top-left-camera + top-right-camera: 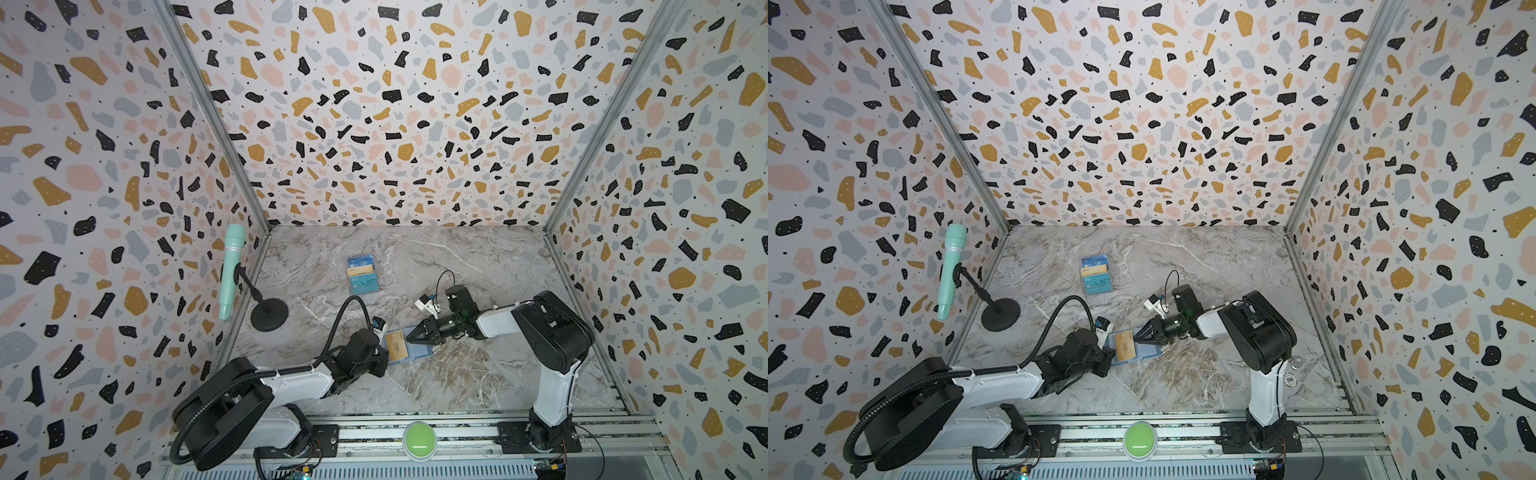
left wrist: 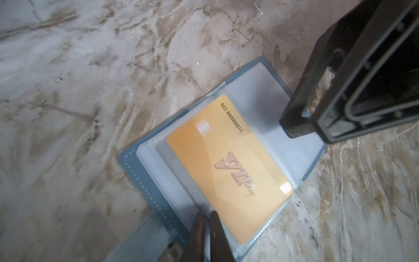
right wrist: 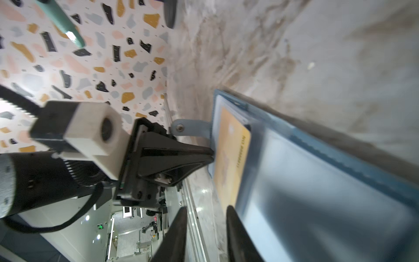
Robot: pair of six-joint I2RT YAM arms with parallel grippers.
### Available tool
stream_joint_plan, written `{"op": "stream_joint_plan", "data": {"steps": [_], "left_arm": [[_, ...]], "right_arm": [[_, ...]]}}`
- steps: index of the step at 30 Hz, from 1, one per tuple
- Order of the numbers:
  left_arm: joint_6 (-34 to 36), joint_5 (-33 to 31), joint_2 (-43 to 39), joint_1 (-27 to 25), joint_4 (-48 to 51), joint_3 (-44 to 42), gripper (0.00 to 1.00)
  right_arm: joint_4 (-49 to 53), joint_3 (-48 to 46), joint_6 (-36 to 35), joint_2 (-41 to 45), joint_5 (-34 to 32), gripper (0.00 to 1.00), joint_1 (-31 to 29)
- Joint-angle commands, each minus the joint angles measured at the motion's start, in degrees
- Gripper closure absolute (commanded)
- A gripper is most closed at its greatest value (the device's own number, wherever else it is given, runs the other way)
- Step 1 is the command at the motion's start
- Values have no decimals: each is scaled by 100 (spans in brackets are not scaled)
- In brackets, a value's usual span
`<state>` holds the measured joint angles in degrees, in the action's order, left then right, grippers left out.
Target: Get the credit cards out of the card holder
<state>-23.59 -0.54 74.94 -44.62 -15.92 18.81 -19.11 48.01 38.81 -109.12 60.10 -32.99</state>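
The slate-blue card holder (image 1: 417,354) (image 1: 1148,354) lies open on the marble table. A golden-yellow credit card (image 1: 395,345) (image 2: 226,167) sits in one of its clear pockets. My left gripper (image 1: 385,353) (image 2: 206,215) is shut on a clear pocket leaf at the holder's left edge, beside the card's end. My right gripper (image 1: 409,337) (image 3: 207,217) is open over the empty right-hand page (image 2: 267,108), and its fingers hover above it. Nothing is between its fingers. In the right wrist view the card (image 3: 229,158) shows at a steep slant in the holder (image 3: 317,181).
A clear tiered rack (image 1: 362,274) with blue, gold and teal cards stands further back. A mint microphone (image 1: 232,270) on a black round stand (image 1: 269,314) is at the left wall. A green button (image 1: 419,440) sits on the front rail.
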Motion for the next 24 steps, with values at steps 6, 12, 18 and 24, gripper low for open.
{"op": "stream_joint_plan", "data": {"steps": [6, 12, 18, 24], "left_arm": [[-5, -70, 198, 47, 397, 31, 90], [-9, -74, 180, 52, 395, 26, 89], [-7, -61, 196, 52, 397, 26, 89], [-5, -56, 178, 56, 397, 18, 89]], "right_arm": [[1240, 456, -831, 175, -779, 52, -166], [1470, 733, -948, -49, -806, 52, -308], [1335, 789, -889, -123, -524, 55, -398], [1280, 776, -784, -168, -582, 55, -411]]}}
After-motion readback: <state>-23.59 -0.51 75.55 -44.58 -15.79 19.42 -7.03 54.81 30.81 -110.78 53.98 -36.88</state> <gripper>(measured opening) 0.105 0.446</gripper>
